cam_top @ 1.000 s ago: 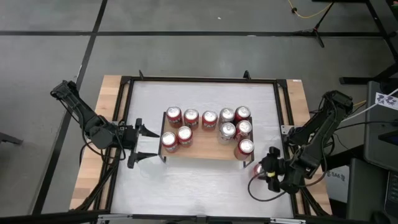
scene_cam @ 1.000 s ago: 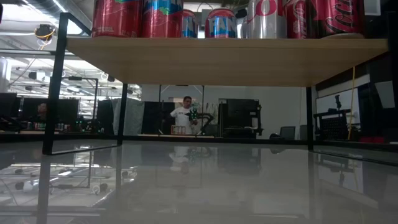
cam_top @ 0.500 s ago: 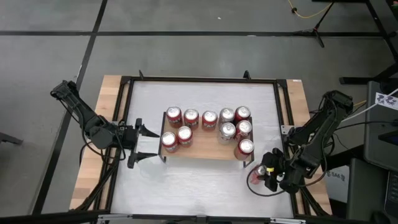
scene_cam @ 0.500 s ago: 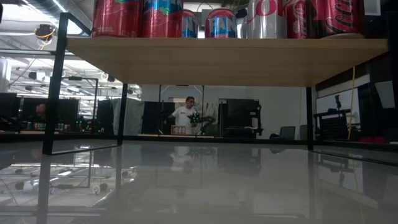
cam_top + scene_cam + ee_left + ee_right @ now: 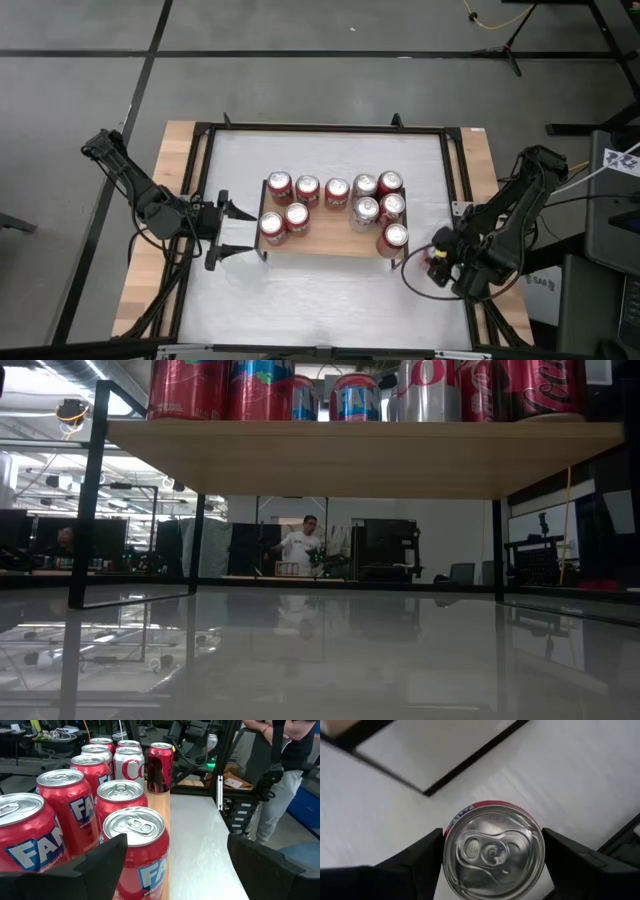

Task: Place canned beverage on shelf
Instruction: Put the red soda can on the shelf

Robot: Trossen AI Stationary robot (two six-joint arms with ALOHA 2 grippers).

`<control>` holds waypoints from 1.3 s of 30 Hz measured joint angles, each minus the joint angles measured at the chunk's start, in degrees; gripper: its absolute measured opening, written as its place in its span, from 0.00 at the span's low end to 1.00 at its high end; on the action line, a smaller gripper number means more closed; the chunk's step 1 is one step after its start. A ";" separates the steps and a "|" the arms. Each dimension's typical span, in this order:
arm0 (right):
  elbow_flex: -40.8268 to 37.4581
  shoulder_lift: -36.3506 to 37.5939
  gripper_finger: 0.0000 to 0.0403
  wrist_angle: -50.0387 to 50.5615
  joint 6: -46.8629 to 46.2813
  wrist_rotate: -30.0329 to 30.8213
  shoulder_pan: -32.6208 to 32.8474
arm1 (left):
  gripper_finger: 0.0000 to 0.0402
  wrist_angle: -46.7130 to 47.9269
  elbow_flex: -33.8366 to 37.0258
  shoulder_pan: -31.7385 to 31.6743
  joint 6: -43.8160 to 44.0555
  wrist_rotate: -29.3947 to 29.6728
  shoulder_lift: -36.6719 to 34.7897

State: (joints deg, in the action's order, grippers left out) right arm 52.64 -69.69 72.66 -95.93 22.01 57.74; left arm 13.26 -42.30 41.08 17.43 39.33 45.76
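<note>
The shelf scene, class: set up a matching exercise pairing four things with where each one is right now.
Things:
1. shelf
2. left gripper
3. right gripper
4. held can

Places:
A. between the right gripper's fingers, off the shelf
B. table middle, carrying ten cans
C. open, at the shelf's left end
D. right of the shelf, closed around a can

Pairs: 1-B, 2-C, 3-D, 4-A

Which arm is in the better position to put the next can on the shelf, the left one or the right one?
The right one, probably. The right gripper already has a red can between its fingers, beside the shelf. The left gripper is open and empty at the shelf's other end.
</note>
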 joint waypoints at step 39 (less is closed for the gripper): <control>0.26 -10.34 0.72 2.80 -8.78 6.89 0.00 | 0.84 0.19 0.00 0.00 -0.02 -0.02 0.00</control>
State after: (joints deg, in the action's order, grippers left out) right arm 52.90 -80.03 75.46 -104.71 28.91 57.74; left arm 13.45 -42.30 41.08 17.41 39.31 45.76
